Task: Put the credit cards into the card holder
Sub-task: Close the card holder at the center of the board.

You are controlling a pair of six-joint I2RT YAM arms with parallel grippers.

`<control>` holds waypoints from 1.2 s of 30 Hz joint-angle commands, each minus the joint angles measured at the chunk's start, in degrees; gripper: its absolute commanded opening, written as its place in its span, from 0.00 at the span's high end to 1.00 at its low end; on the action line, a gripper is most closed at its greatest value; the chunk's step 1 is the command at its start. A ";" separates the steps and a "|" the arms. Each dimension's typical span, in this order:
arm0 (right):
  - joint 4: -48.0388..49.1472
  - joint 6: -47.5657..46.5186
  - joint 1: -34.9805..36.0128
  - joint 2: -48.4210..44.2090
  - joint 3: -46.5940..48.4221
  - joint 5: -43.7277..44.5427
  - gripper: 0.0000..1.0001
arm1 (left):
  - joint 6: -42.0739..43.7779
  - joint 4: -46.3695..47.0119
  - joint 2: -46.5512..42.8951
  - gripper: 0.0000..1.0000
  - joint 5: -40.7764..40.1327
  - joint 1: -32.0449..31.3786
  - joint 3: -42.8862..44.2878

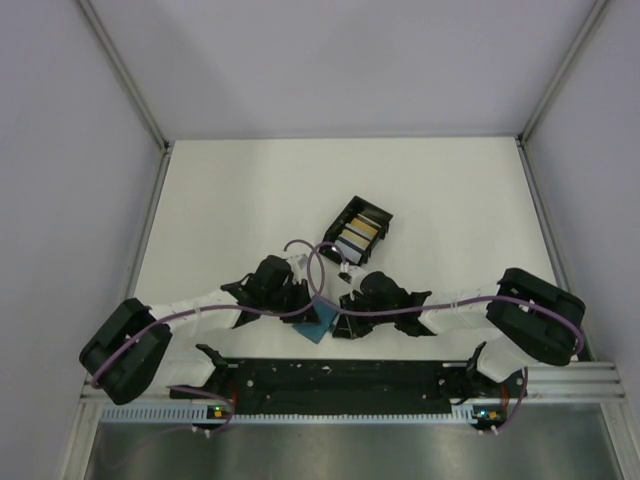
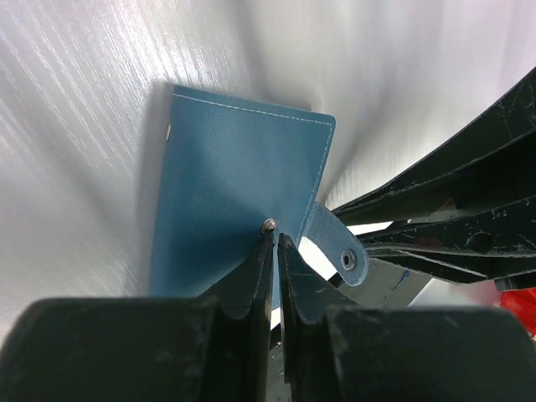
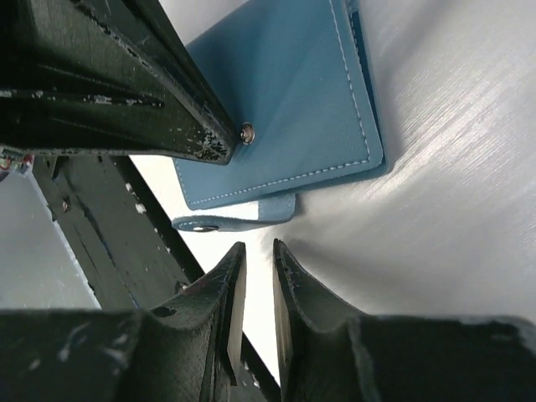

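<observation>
Card holder (image 1: 318, 326) sits near the table's (image 1: 230, 200) front edge, between the two grippers. Left gripper (image 2: 273, 239) is at the holder's face beside a metal snap stud (image 2: 268, 224), its fingers nearly meeting. Right gripper (image 3: 257, 245) stands just beside the holder's strap tab (image 3: 234, 222) without touching it, jaws a narrow slit apart and nothing visible between them. Credit cards (image 1: 358, 236) sit in the black tray (image 1: 345, 212), farther back on the table and apart from the holder.
</observation>
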 commanded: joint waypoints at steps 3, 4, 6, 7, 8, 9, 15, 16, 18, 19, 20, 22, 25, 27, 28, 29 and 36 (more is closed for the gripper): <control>2.20 1.96 0.41 2.00 4.41 1.71 0.81 | 2.19 -4.33 -2.87 0.85 -5.77 -0.38 1.28; 2.20 2.40 0.50 2.35 4.50 1.79 0.81 | 2.28 -5.21 -3.75 0.83 -6.65 -0.38 1.72; 2.64 3.10 0.41 2.97 4.42 2.06 0.81 | 2.45 -6.89 -5.95 0.77 -8.93 -0.29 2.68; 2.64 3.28 0.50 3.23 4.50 1.97 0.81 | 2.45 -7.68 -6.91 0.76 -9.73 -0.29 3.04; 2.64 3.37 0.50 3.32 4.51 2.14 0.81 | 2.54 -8.38 -8.05 0.74 -10.69 -0.29 3.39; 2.81 3.46 0.50 3.24 4.33 2.06 0.81 | 2.63 -9.17 -8.76 0.71 -11.66 -0.29 3.65; 2.46 3.55 0.41 3.15 4.68 1.80 0.81 | 2.89 -12.69 -12.54 0.68 -16.15 -0.29 4.80; 2.46 3.63 0.41 3.15 4.68 1.62 0.81 | 2.98 -13.13 -12.98 0.67 -16.85 -0.29 4.71; 2.64 3.98 0.50 2.80 4.25 1.44 0.81 | 3.07 -14.53 -13.25 0.67 -18.60 -0.29 4.80; 2.90 4.25 0.41 2.54 3.89 1.53 0.81 | 2.98 -15.67 -13.51 0.67 -20.35 -0.29 4.88; 2.99 4.51 0.41 2.10 3.45 1.70 0.81 | 2.81 -16.55 -13.78 0.66 -22.02 -0.38 4.54; 2.82 4.69 0.41 1.13 2.93 1.79 0.81 | 3.24 -16.39 -13.95 0.59 -25.63 -0.20 3.40; 2.38 4.78 0.50 0.42 2.75 1.36 0.80 | 3.33 -15.86 -12.64 0.59 -26.00 -0.11 2.69; 2.20 4.86 0.41 0.42 2.92 0.83 0.80 | 3.77 -13.32 -12.11 0.59 -23.72 -0.03 1.55; 2.29 5.04 0.41 0.51 3.01 0.74 0.80 | 3.68 -12.00 -11.85 0.59 -20.66 -0.03 0.94; 2.46 5.13 0.41 0.51 3.10 0.65 0.80 | 3.51 -11.38 -11.58 0.59 -19.59 -0.03 0.76; 2.03 5.22 0.41 0.69 3.89 0.04 0.78 | 1.14 -6.90 -10.44 0.53 -14.40 -0.03 -3.02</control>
